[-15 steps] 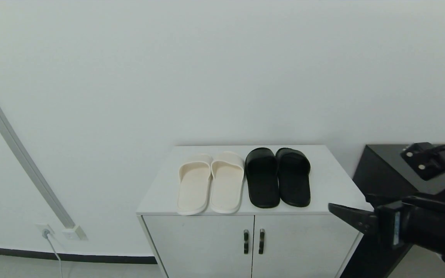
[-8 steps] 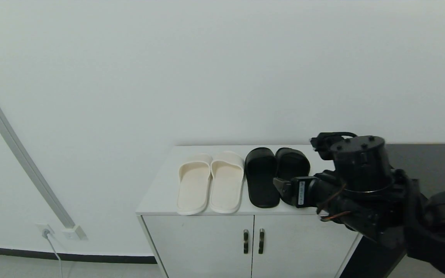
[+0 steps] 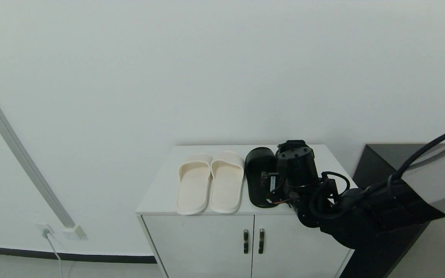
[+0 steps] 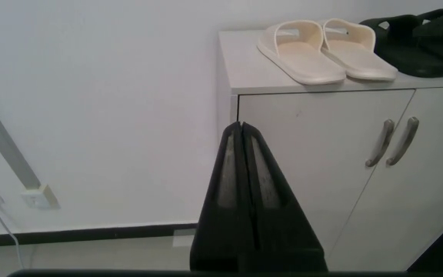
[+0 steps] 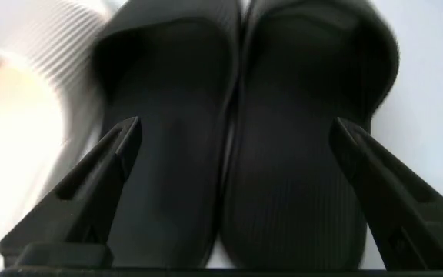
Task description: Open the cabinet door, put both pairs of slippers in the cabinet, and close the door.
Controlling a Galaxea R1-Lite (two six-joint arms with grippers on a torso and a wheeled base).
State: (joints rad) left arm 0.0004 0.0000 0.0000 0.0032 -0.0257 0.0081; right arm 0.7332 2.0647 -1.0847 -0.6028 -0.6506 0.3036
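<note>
Right gripper (image 5: 237, 129), spread wide, frames the black slippers (image 5: 168, 177) (cabinet doors (image 3: 207, 247) shut); it should lower and clamp.

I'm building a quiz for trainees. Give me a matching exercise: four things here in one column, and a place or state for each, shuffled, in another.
1 white slippers
2 black slippers
3 doors
4 left gripper

a fingers shut
b closed
c leftmost on the cabinet top
d nearest the open right gripper

Pairs: 1-c, 2-d, 3-b, 4-a
</note>
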